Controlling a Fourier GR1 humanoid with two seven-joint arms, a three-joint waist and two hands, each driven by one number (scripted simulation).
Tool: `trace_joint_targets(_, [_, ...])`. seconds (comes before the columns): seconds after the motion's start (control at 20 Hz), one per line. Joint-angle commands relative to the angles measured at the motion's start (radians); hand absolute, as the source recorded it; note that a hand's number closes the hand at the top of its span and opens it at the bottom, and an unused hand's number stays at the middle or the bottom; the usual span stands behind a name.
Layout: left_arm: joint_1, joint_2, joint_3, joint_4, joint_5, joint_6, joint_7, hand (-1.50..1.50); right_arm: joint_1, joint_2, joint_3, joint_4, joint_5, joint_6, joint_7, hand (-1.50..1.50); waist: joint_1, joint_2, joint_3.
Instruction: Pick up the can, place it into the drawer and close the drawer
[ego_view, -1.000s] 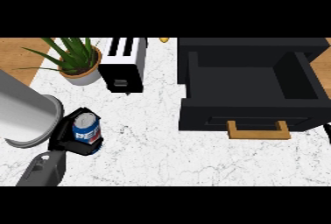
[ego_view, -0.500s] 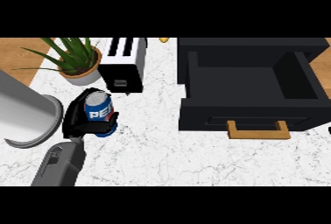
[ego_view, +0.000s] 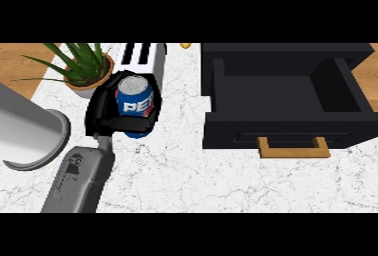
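Presently the blue metal can (ego_view: 135, 102), white-lettered and silver-topped, stands roughly upright in the robot's black left hand (ego_view: 111, 120), whose fingers are curled round the lower half of the body, with one dark band crossing the front just under the lettering. The can sits over the white marbled counter (ego_view: 221, 180), just in front of the white slotted toaster (ego_view: 144, 55) and just beside the green spiky plant in its tan pot (ego_view: 81, 65); whether its base is touching the counter cannot be told from this view. Assessment of handling: the item is judged light and rigid when held across its side, but thin-walled, smooth and round, so liable to slip or twist. The best hold is round the middle of the body, as now, not at the rim. The black drawer (ego_view: 236, 132) lies well apart to the can's right and is pulled open, with nothing visible inside it. Its tan wooden handle (ego_view: 293, 148) projects from the front panel toward the robot. The carry across calls for the can to pass over the drawer's near left wall, where a low base could catch. A large pale grey cylindrical form (ego_view: 29, 130) occupies the left edge beside the grey forearm (ego_view: 77, 180); its nature is not determined. The right hand does not show.
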Motion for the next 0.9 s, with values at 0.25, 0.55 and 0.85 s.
trace_joint_targets(0.25, [-0.225, -0.034, -0.090, -0.035, -0.067, 0.126, 0.241, 1.50, -0.009, 0.007, -0.011, -0.055, -0.001, -0.016, 0.069, -1.50, -0.005, 0.002, 0.000])
trace_joint_targets(0.55, [-0.430, -0.041, -0.137, 0.134, -0.032, 0.196, 0.196, 1.50, -0.026, 0.023, 0.017, 0.032, 0.047, -0.010, -0.015, -1.50, -0.014, 0.006, 0.000])
trace_joint_targets(0.85, [-0.673, -0.041, -0.186, 0.273, 0.005, 0.343, 0.294, 1.50, 0.014, 0.034, 0.033, -0.037, 0.038, 0.008, 0.017, -1.50, -0.028, 0.006, 0.000])
